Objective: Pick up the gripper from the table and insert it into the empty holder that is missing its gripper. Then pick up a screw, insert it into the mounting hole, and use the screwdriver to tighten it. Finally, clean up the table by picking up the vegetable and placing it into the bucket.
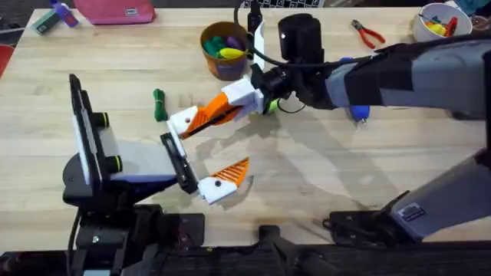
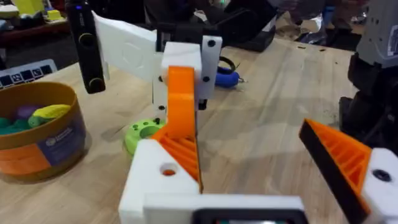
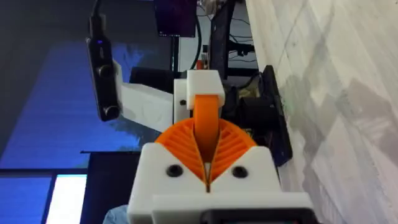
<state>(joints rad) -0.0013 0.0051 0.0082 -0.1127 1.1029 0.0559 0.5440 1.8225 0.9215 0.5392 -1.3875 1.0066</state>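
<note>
The right pincer (image 1: 224,113), closed on the small orange wedge-shaped plastic fingertip (image 1: 205,118), presses it into the left arm's white blocky finger mount (image 1: 182,120); the left pincer (image 1: 204,153) gapes open; the orange-brown cup's purple label (image 2: 59,142) is unreadable.

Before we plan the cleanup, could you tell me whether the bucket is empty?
Not empty: the bucket holds several colourful toy pieces, yellow and green among them.

The orange gripper (image 1: 205,117) sits pressed against the white holder (image 1: 184,121) mid-frame, the dark-green vegetable (image 1: 159,105) lies left, and the orange-brown bucket (image 1: 223,49) stands upright above.
</note>
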